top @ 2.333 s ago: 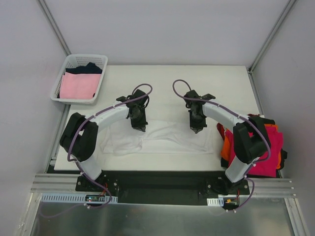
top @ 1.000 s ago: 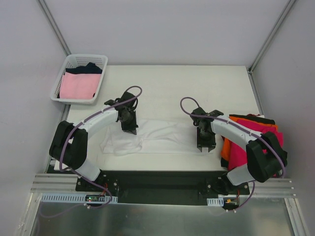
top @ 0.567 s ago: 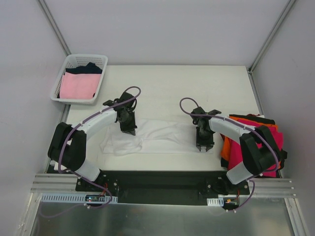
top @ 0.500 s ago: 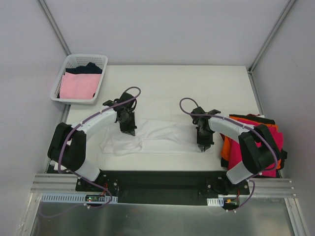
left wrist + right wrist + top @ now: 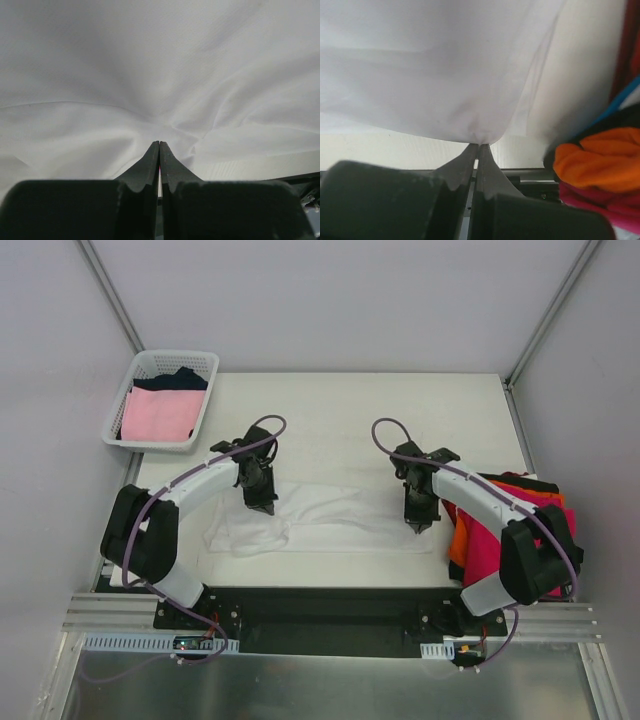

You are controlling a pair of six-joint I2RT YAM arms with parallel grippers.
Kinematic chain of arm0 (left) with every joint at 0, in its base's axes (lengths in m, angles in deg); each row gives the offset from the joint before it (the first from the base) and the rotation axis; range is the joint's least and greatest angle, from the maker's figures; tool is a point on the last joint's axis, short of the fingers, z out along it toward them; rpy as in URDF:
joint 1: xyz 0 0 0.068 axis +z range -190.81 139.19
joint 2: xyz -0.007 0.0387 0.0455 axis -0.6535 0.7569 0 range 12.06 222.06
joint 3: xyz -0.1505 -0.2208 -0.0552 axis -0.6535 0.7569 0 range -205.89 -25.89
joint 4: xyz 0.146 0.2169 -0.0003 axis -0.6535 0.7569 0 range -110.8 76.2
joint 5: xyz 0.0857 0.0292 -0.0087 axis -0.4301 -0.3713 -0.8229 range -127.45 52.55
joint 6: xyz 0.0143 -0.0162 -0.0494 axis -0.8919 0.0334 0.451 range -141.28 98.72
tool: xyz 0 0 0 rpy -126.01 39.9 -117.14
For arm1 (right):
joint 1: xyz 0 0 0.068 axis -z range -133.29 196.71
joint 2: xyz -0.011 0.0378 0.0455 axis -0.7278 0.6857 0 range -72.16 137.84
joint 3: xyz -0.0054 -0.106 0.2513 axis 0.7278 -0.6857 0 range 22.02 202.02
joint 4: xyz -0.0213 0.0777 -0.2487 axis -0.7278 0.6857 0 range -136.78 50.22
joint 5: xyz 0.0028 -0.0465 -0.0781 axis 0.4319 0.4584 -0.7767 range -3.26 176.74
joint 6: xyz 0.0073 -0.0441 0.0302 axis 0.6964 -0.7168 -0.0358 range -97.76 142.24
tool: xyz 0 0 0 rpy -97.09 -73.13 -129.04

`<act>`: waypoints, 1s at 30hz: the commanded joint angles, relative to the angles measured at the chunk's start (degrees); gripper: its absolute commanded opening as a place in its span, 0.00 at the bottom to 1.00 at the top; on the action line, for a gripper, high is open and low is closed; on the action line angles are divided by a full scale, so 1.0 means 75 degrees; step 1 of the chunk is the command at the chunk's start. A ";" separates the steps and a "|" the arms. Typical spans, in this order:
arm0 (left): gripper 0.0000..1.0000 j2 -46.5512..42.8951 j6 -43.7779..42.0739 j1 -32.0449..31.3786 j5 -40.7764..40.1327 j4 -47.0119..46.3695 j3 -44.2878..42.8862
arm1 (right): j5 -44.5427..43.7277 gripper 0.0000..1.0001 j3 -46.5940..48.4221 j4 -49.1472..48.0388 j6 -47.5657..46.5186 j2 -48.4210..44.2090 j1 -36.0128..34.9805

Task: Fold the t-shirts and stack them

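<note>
A white t-shirt (image 5: 330, 520) lies spread across the near part of the table. My left gripper (image 5: 262, 506) is shut and empty above its cloth near the upper left, the fabric (image 5: 150, 90) lying loose beneath the fingertips (image 5: 153, 150). My right gripper (image 5: 419, 527) is shut on the shirt's right near edge; the cloth (image 5: 445, 75) hangs from the tips (image 5: 479, 146), lifted a little off the table. Magenta-red, orange and black t-shirts (image 5: 510, 530) are piled at the table's right edge, the orange one (image 5: 595, 155) close beside my right gripper.
A white lattice basket (image 5: 160, 398) at the back left corner holds a pale pink shirt (image 5: 158, 415) and a dark one (image 5: 180, 378). The pale table (image 5: 350, 420) stretches behind the white shirt. A metal frame rail (image 5: 330, 620) runs along the near edge.
My right gripper has shut on the white shirt's right edge and drawn it slightly back from the near edge. The left gripper stays shut and empty above the cloth, but has moved a little to the left.
</note>
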 commanded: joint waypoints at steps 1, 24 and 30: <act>0.00 0.0161 -0.0143 0.0080 0.0065 0.0112 -0.0345 | -0.0825 0.01 0.0482 0.1363 0.0205 -0.0593 0.0124; 0.00 0.0044 -0.0014 0.0080 -0.0051 0.0030 -0.0134 | -0.0709 0.53 -0.0292 0.1270 0.0017 -0.0840 0.0183; 0.00 0.0418 -0.0131 0.0407 -0.0251 0.0065 -0.0660 | -0.0347 0.12 0.0293 0.0626 -0.0264 0.0003 0.0241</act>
